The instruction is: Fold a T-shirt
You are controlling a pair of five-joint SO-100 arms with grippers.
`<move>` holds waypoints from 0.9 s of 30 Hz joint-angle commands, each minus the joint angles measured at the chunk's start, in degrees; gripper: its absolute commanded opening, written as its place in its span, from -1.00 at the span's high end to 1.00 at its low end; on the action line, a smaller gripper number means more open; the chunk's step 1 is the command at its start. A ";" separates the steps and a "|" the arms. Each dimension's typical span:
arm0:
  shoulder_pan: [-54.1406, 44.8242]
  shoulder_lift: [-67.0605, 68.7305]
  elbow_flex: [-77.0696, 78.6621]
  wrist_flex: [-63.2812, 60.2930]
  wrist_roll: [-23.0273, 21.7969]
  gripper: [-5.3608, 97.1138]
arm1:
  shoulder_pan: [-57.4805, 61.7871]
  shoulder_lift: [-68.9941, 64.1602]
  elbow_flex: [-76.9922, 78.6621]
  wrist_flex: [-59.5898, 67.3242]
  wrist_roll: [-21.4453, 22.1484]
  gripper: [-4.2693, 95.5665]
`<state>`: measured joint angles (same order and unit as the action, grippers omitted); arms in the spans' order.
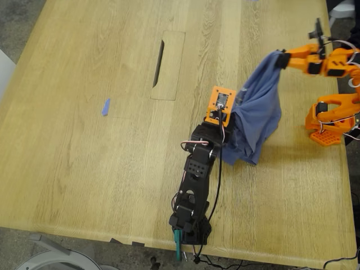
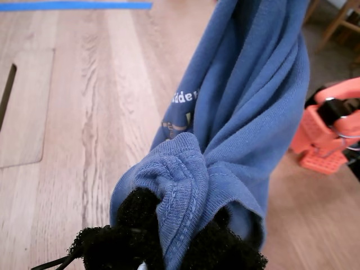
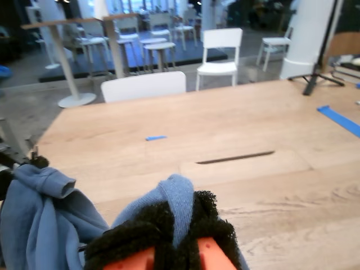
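The slate-blue T-shirt hangs bunched between both arms above the wooden table. Its lower folds reach the tabletop near the middle of the exterior view. My first gripper, on the black arm, is shut on a ribbed hem of the T-shirt; its black padded fingers pinch the cloth. White print shows on a fold. My second gripper, on the orange arm at the exterior view's right, is shut on another part of the T-shirt, held higher. The rest of the shirt droops beside it.
A small blue scrap lies on the table at the exterior view's left. A dark cable slot sits in an inset panel. Blue tape marks the far table edge. The orange arm base stands near the right edge. White chairs stand beyond.
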<state>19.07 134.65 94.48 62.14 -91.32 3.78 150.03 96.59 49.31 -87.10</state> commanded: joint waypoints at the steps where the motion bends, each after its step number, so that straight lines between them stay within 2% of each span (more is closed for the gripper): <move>1: -2.02 5.19 5.01 -9.23 0.44 0.90 | 2.20 1.85 5.45 -5.62 0.09 0.91; 14: -12.48 2.46 23.03 -34.72 0.88 0.90 | 8.53 -0.53 30.85 -34.72 0.53 0.91; 21: -18.19 -7.47 24.96 -50.27 1.41 0.90 | 10.28 -6.68 39.73 -49.48 0.62 0.91; 27: -19.86 -18.37 24.08 -61.96 1.49 0.90 | 12.92 -18.90 41.66 -65.65 0.62 0.91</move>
<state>0.26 117.25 121.20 7.29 -90.35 15.73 133.68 138.60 -11.07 -86.92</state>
